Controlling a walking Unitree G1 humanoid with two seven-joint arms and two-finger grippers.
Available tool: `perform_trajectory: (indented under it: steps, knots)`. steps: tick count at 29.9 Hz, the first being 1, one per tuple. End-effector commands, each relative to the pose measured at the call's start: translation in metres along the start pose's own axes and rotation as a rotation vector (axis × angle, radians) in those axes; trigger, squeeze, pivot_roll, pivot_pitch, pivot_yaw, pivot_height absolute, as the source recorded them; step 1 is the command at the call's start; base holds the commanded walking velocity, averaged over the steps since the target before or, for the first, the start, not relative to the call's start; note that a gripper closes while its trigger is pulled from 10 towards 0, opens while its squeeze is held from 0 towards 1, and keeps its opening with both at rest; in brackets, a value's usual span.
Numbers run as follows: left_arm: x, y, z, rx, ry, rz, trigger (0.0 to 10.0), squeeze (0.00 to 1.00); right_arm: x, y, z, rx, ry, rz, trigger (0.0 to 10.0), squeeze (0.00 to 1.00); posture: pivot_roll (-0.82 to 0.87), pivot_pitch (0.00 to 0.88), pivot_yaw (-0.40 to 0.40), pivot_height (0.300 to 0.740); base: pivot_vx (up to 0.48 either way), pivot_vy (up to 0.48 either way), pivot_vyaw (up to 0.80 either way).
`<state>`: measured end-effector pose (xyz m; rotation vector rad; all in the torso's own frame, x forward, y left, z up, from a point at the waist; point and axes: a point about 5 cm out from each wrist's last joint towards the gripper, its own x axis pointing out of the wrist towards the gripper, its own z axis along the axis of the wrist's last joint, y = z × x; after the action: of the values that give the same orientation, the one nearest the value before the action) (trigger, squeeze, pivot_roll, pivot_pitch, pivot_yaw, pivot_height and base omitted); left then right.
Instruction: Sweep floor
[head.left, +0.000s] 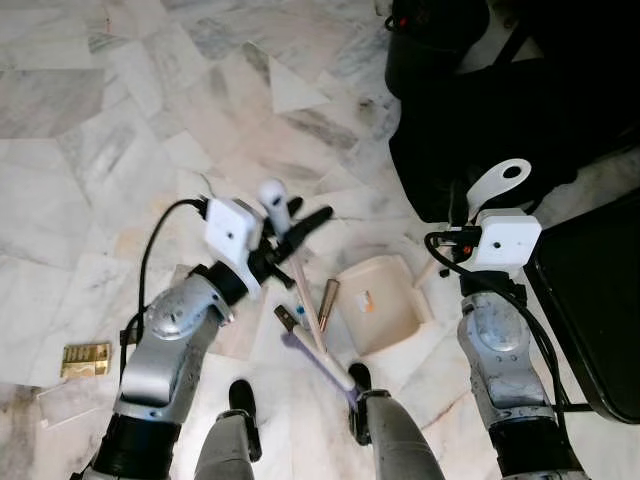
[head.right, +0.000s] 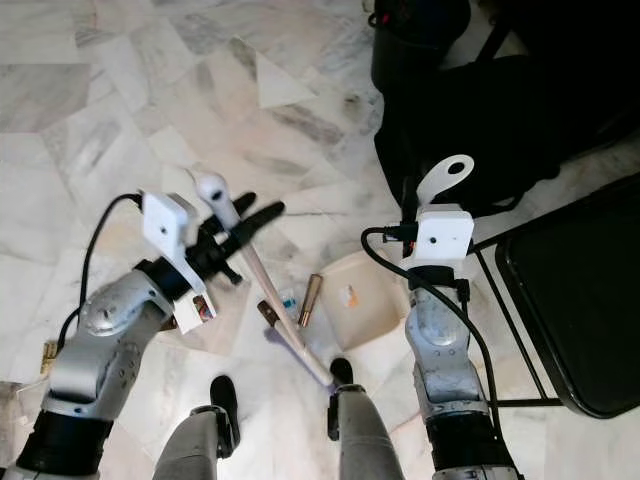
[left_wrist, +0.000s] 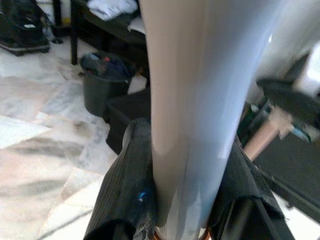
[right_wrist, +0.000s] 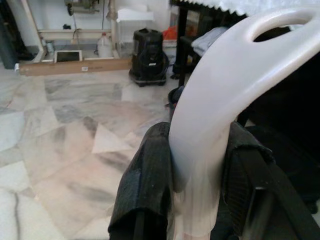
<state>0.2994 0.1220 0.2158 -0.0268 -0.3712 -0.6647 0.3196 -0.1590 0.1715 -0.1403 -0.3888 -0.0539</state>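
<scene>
Low at the far left of the left eye view, a gold packet (head.left: 85, 358) lies on the marble floor (head.left: 100, 120), whose upper left stays open. Centre-left, the left gripper (head.left: 290, 235) is clenched around the broom handle (head.left: 300, 290), which slants down to the purple bristles (head.left: 325, 365) between the robot's feet. Just right of it lie a brown tube (head.left: 327, 300) and the beige dustpan (head.left: 380, 302). Right of centre, the right gripper (right_wrist: 192, 200) grips the dustpan's white handle (head.left: 498, 182). Black bags (head.left: 500, 110) and a black chair (head.left: 590, 290) crowd the right edge.
</scene>
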Motion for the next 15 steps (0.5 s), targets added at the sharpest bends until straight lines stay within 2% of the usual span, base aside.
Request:
perform_trajectory:
  steps: [1,7,10,15]
  knots:
    - [0.0,0.003,0.002,-0.045,-0.035,0.026,10.0,0.0,-0.01,0.007,-0.009,0.028,0.056,0.036,10.0,0.0,-0.02,0.588,-0.021,0.74,0.0,0.0,0.0]
    - [0.003,0.008,0.011,-0.188,-0.096,0.042,10.0,0.0,-0.011,0.016,-0.008,0.081,0.073,0.061,10.0,0.0,-0.01,0.585,-0.024,0.74,0.0,0.0,0.0]
    - [0.002,0.009,0.013,-0.231,-0.113,0.049,10.0,0.0,-0.011,0.019,-0.01,0.089,0.081,0.067,10.0,0.0,-0.01,0.58,-0.022,0.74,0.0,0.0,0.0]
    - [-0.001,0.013,0.015,-0.242,-0.119,0.06,10.0,0.0,-0.01,0.022,-0.011,0.105,0.085,0.07,10.0,0.0,0.0,0.565,-0.019,0.74,0.0,0.0,0.0]
